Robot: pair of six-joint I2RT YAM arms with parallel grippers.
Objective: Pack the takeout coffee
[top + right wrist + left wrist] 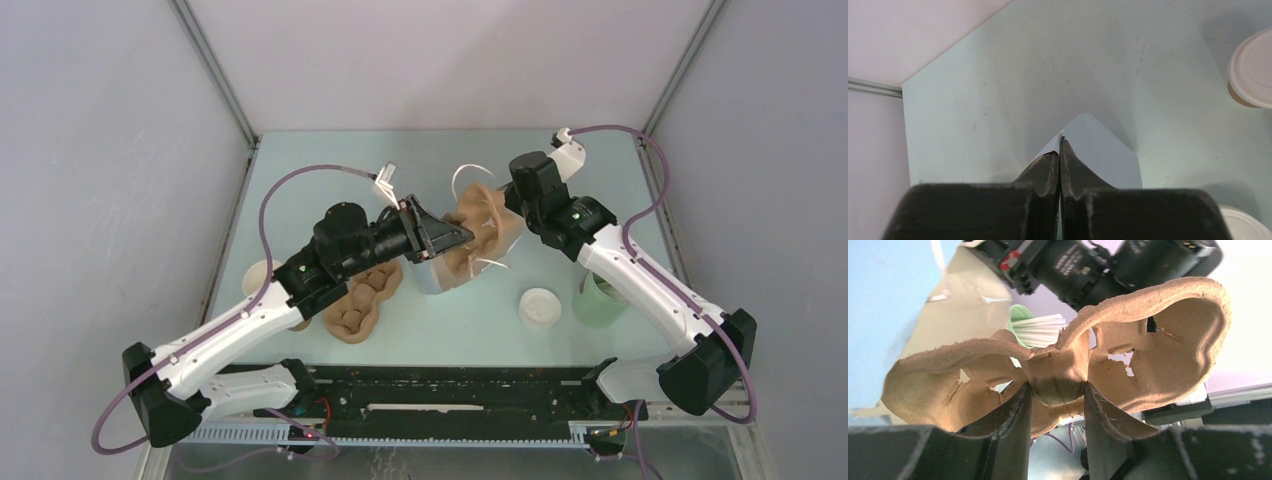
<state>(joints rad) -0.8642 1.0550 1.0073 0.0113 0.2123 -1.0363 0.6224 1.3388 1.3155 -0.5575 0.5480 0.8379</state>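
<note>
**Fig. 1. Enclosed work table: carrier gripped, coffee standing apart**

The tabletop (330,170) is pale blue-green and matt; the right wrist view shows fine scratches on it. Plain grey walls (100,150) close it in on three sides, with aluminium posts (215,70) at the back corners. A black rail (450,385) runs along the near edge. The left gripper (1055,390) pinches the centre post of a pulp carrier (1168,340), which is held tilted. The right gripper (1061,145) has its fingers pressed together. A pale sheet (1098,150) fans out from their tips; whether it is gripped cannot be told. The takeout coffee (540,308) stands on the table at front right, just beside a green cup (598,305) and well apart from the held carrier. A second carrier (365,300) lies beneath the left arm.
</note>
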